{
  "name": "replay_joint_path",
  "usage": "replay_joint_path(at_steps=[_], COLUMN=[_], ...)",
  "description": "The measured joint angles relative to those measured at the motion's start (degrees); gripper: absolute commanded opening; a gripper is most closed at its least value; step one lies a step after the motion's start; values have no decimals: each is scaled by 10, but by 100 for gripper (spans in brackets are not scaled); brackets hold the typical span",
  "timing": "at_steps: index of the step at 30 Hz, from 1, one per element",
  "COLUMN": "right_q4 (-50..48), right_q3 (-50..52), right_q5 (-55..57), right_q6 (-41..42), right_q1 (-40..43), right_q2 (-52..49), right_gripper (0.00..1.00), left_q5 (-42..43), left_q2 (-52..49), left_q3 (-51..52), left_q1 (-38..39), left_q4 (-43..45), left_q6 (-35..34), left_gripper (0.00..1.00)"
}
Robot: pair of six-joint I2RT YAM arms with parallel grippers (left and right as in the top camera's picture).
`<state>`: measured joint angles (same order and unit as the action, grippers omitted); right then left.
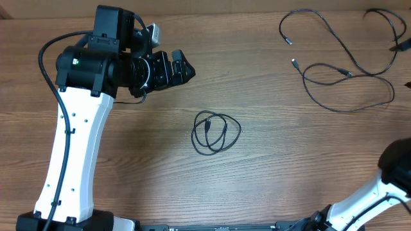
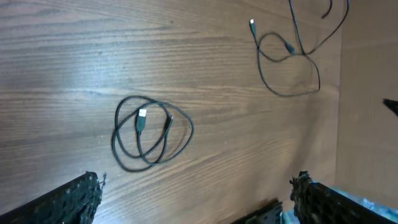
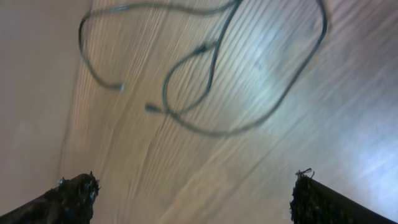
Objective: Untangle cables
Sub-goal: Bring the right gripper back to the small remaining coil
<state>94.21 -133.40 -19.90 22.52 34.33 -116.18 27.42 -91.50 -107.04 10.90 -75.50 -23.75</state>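
Left gripper (image 2: 199, 205): held above the table (image 1: 289, 173), fingers (image 2: 68, 199) spread wide, nothing gripped.
Right gripper (image 3: 193, 202): fingers spread wide, nothing gripped; view blurred.
Coiled cable (image 1: 216, 131): laid flat at mid-table, apart from both grippers.
Loose cables (image 1: 340, 67): strewn at the far right corner, seen beneath the right gripper.

surface: wood-grain table (image 1: 160, 179) | far edge: plain beige panel (image 2: 370, 74) | light: soft pale glare across the grain
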Motion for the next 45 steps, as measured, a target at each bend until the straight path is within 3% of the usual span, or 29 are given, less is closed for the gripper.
replay_joint_path(at_steps=[7,15,22,28,33,35,41,45], right_q4=[27,29,3,-126,-257,-303,-421,-490], right_q3=[0,45,216,429,574,621,715,761], right_q5=[7,18,25,30,35,35,18,12], right_q6=[-12,-20,-20,-5,19,27,76,125], right_q1=[-73,-272,-432,-529,-550,-550,-550,-550], right_q2=[152,316,322,300,301,301,300,301], right_gripper=[100,100,100,100,100,97,70,66], left_q5=[-56,-157,-176,-181,-183,-183,-183,-183], left_q2=[83,158,134,125,118,113,93,80], left_q3=[0,-7,-7,-7,-7,-7,-7,-7], left_q1=[0,0,0,0,0,0,0,0], left_q4=[-61,-154,-199,-210,-212,-212,-212,-212], left_q6=[-2,-33,-38,-38,-38,-38,-38,-38], left_gripper=[99,99,99,100,100,100,100,96])
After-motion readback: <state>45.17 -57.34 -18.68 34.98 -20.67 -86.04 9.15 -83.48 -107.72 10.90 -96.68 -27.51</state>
